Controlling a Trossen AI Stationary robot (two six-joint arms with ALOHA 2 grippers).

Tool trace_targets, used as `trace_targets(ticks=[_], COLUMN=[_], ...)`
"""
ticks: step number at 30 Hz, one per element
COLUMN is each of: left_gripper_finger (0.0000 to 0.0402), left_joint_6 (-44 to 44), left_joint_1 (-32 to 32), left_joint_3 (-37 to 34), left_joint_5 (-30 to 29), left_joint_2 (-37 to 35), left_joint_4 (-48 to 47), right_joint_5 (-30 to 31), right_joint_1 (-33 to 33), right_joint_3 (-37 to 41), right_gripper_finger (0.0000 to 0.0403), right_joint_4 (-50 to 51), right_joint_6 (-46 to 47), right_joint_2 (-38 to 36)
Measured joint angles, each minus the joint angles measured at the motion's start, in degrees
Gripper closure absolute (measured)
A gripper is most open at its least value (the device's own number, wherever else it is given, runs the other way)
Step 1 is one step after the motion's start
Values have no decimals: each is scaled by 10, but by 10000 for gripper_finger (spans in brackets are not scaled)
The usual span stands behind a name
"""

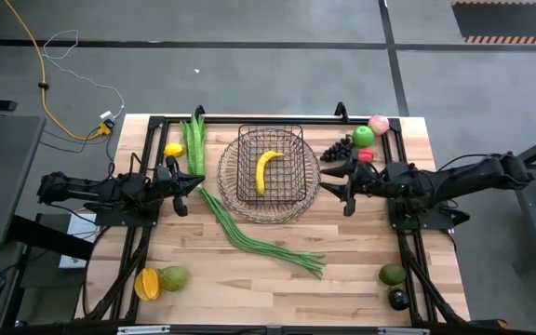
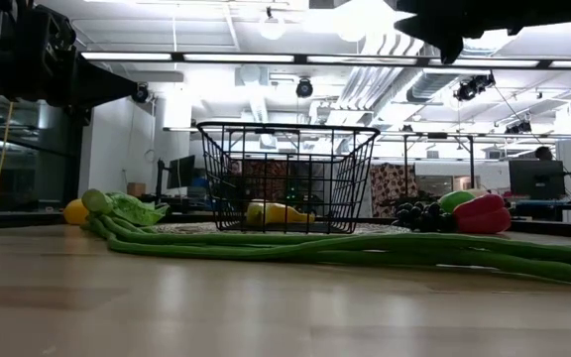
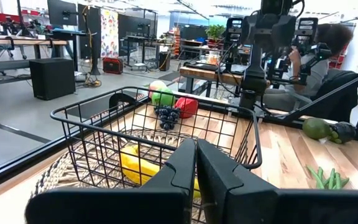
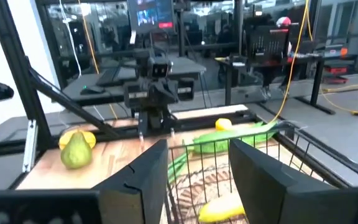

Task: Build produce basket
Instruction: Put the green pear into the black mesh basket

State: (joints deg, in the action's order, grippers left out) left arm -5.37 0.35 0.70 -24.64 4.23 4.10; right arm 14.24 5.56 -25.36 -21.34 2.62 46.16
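The basket point(image 1: 269, 173) sits mid-surface with only the banana point(image 1: 267, 169) inside. The right claw point(image 1: 340, 183) hovers at its right rim, jaws partly open and empty; the left claw point(image 1: 194, 185), pinched shut and empty, waits at the left rim. Risk: the right claw could nudge the rim while turning toward the grapes point(image 1: 337, 150), or scatter them.

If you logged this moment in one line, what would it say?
basket: holds banana only | left gripper: jaws shut, empty, beside basket | right gripper: jaws apart, empty, beside basket | long beans: on table
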Motion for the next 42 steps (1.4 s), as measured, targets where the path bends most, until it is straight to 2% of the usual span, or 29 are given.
trace_targets(ticks=[10, 15, 20, 25, 31, 36, 42], left_gripper_finger=[396, 396, 396, 391, 328, 242, 146], left_joint_6=[4, 25, 49, 48, 25, -11, -35], left_joint_1=[0, 1, 1, 1, 1, 1, -8], left_joint_3=[0, 0, 0, 0, 0, 0, 0], left_joint_5=[0, -5, 41, 65, 66, 101, 106], left_joint_2=[0, 0, 3, 4, 4, 4, 26], left_joint_4=[11, 99, 183, 187, 185, 193, 201], right_joint_5=[6, 7, 7, 7, 7, 7, 7], right_joint_1=[0, 0, 0, 0, 0, 0, 0], right_joint_3=[0, 0, 0, 0, 0, 0, 0], right_gripper_finger=[242, 242, 242, 242, 242, 242, 242], right_joint_4=[-27, -55, -77, -77, -71, -67, -67], right_joint_6=[-13, -14, -12, -12, -12, -12, -11], right_joint_2=[7, 7, 7, 7, 8, 8, 8])
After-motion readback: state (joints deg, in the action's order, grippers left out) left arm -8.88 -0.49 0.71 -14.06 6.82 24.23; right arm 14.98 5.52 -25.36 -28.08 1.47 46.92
